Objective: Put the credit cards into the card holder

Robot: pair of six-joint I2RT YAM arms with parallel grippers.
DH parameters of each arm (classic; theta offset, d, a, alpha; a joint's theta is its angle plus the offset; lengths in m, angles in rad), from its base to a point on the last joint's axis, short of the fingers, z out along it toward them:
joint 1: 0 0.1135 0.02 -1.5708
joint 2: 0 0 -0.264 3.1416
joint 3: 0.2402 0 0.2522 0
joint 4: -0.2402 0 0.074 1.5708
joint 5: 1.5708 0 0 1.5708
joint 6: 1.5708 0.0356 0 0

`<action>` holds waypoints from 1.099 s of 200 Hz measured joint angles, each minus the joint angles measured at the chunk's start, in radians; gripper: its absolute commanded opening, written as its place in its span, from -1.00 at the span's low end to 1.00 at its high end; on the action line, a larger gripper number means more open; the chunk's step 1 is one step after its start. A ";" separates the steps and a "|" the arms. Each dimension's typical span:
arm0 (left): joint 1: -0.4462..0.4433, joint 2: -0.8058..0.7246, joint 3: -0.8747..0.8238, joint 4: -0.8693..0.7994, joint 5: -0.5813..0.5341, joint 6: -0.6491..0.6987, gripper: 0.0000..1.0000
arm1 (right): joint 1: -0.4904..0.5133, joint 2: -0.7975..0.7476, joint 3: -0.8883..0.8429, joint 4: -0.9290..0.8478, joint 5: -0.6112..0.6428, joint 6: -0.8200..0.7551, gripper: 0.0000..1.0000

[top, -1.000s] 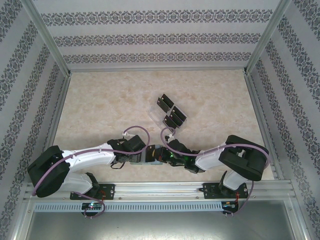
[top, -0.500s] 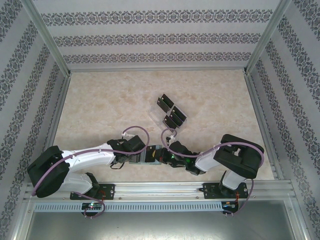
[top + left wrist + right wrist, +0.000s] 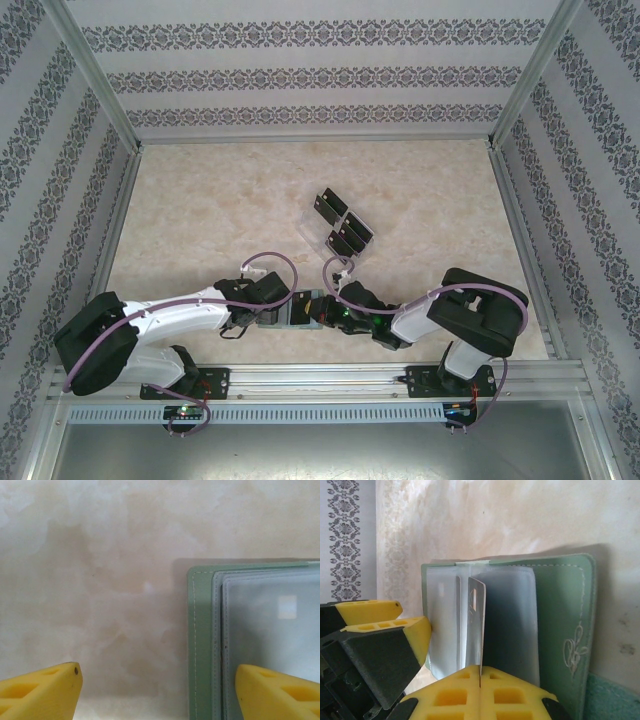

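The card holder (image 3: 562, 605) lies open on the table, green with clear sleeves inside. My right gripper (image 3: 480, 674) is shut on one credit card (image 3: 476, 622), held edge-on with its far end down among the sleeves. My left gripper (image 3: 157, 692) is open; one yellow fingertip (image 3: 272, 690) rests over the holder's sleeve page and the other (image 3: 45, 695) over bare table. From above, both grippers meet over the card holder (image 3: 303, 306) near the front edge. More credit cards (image 3: 345, 232) lie further back in a clear tray.
The clear tray (image 3: 313, 221) with black cards sits mid-table, just behind the grippers. Metal frame posts and patterned walls enclose the marble-look table (image 3: 200, 210). Purple cables loop over both wrists.
The right arm's elbow has shifted slightly left. Both grippers stay over the holder, the card still pinched.
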 measured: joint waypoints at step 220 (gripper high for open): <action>0.000 0.003 0.000 -0.027 -0.026 -0.001 0.62 | -0.033 0.179 -0.005 0.281 -0.095 0.035 -1.00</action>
